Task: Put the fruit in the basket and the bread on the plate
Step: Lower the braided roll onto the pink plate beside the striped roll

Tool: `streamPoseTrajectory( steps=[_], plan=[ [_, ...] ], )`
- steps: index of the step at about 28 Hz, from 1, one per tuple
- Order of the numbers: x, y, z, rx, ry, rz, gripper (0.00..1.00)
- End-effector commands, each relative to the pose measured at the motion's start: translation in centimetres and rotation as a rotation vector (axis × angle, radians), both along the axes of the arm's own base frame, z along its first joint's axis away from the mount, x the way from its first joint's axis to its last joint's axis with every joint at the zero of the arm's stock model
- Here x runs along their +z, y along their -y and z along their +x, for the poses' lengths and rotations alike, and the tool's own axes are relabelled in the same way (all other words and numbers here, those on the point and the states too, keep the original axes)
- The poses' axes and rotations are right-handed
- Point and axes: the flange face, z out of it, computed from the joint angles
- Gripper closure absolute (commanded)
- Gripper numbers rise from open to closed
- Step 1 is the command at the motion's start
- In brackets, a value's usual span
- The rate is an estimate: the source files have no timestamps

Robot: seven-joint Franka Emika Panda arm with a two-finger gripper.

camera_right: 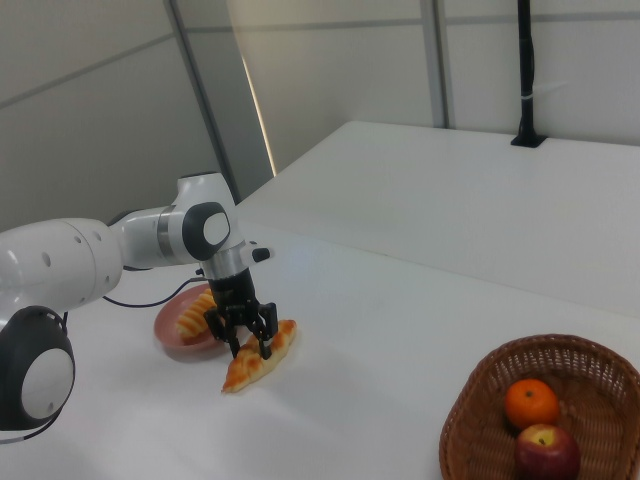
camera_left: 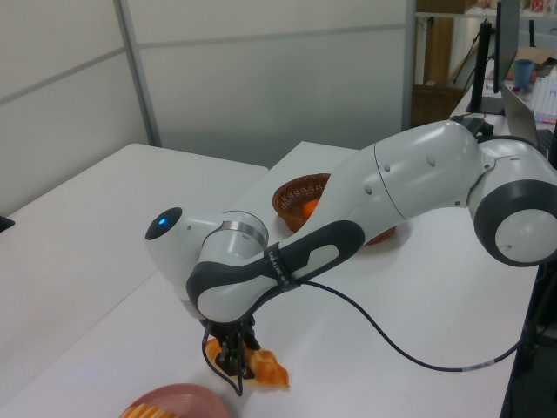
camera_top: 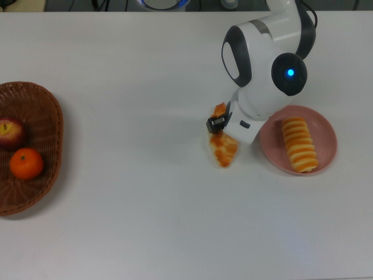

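Note:
The braided, brown-crusted bread (camera_top: 224, 153) lies on the white table just left of the pink plate (camera_top: 326, 137) in the top view. My gripper (camera_top: 223, 132) is down over its middle, open, with one finger on each side of the loaf (camera_right: 256, 364). The right view shows my fingers (camera_right: 233, 342) straddling it low at the table. The striped orange-and-cream bread (camera_top: 299, 144) rests on the plate (camera_right: 178, 338). In the wicker basket (camera_top: 42, 111) at the top view's left edge lie the apple (camera_top: 9, 132) and the mandarin (camera_top: 26, 163).
My arm (camera_left: 409, 170) reaches across the table and hides most of the basket (camera_left: 291, 193) in the left view. A black cable (camera_left: 409, 344) hangs from the arm above the tabletop. The plate (camera_left: 187, 401) sits at the left view's bottom edge.

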Motion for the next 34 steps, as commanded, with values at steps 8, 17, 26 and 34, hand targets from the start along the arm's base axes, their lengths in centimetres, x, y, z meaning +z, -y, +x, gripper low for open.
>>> streamPoseTrajectory(
  steps=[8,17,26,34],
  plan=[
    [0.7,0.1,-0.2,-0.024,0.029,-0.011,1.0],
    [4.4,-0.8,-0.4,-0.051,0.083,0.017,1.0],
    [8.8,-7.3,-1.2,-0.014,0.21,0.087,1.0],
    [9.2,-12.2,-0.9,-0.055,0.413,0.229,1.0]
  ],
)
